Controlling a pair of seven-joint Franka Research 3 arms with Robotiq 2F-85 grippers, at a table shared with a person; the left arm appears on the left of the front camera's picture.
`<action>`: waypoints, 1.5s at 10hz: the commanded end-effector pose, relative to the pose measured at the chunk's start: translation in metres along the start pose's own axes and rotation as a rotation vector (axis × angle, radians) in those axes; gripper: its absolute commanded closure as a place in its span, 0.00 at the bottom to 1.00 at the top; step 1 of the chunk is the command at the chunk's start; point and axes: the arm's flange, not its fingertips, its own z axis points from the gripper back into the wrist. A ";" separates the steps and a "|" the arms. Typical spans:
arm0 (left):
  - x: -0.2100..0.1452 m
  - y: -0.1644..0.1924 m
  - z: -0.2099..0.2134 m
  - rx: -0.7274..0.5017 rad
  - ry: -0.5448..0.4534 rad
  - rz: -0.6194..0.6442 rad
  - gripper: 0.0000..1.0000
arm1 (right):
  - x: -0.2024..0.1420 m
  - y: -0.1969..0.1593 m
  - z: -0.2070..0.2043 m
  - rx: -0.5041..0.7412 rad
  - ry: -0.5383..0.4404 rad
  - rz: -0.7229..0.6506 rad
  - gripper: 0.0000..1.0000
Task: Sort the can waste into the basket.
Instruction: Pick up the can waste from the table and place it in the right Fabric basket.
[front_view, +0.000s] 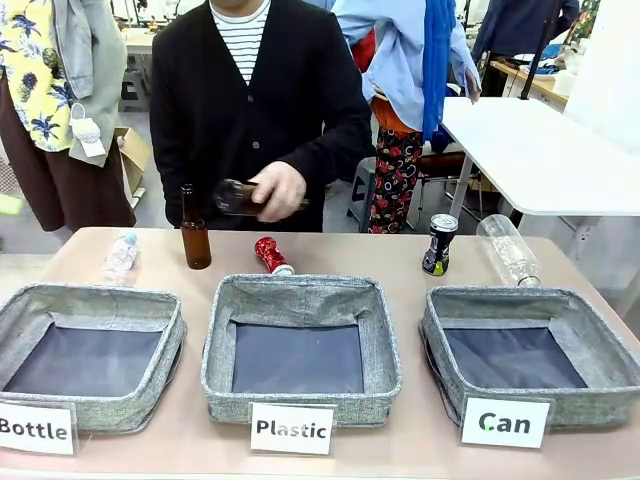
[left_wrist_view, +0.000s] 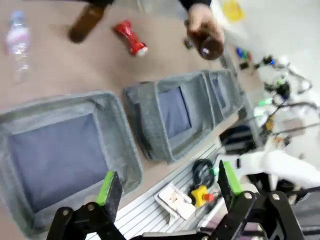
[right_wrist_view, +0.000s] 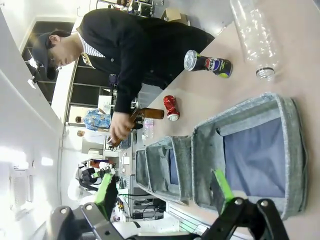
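A person's hand (front_view: 278, 190) holds a tilted brown bottle (front_view: 232, 197) over the table's far edge. A standing brown bottle (front_view: 195, 238) is close by. A clear plastic bottle (front_view: 508, 250) lies just behind the Can basket (front_view: 585, 408). My left gripper (left_wrist_view: 168, 182) and right gripper (right_wrist_view: 163, 186) both gape wide, holding nothing. The red can (front_view: 271, 255), pinched at the waist, lies behind the Plastic basket (front_view: 300, 290). The black can (front_view: 439, 244) stands upright behind the Can basket's left corner. The table (front_view: 410, 450) is tan, and a white table (front_view: 540, 150) stands beyond.
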 end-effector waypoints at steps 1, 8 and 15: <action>0.021 0.004 -0.004 0.009 0.059 -0.034 0.00 | 0.003 0.002 0.001 0.018 -0.005 0.011 0.00; -0.127 0.172 0.260 -0.164 -0.458 0.336 0.00 | 0.003 0.002 0.001 0.018 -0.005 0.011 0.00; -0.138 0.159 0.251 -0.152 -0.457 0.329 0.00 | 0.003 0.002 0.001 0.018 -0.005 0.011 0.00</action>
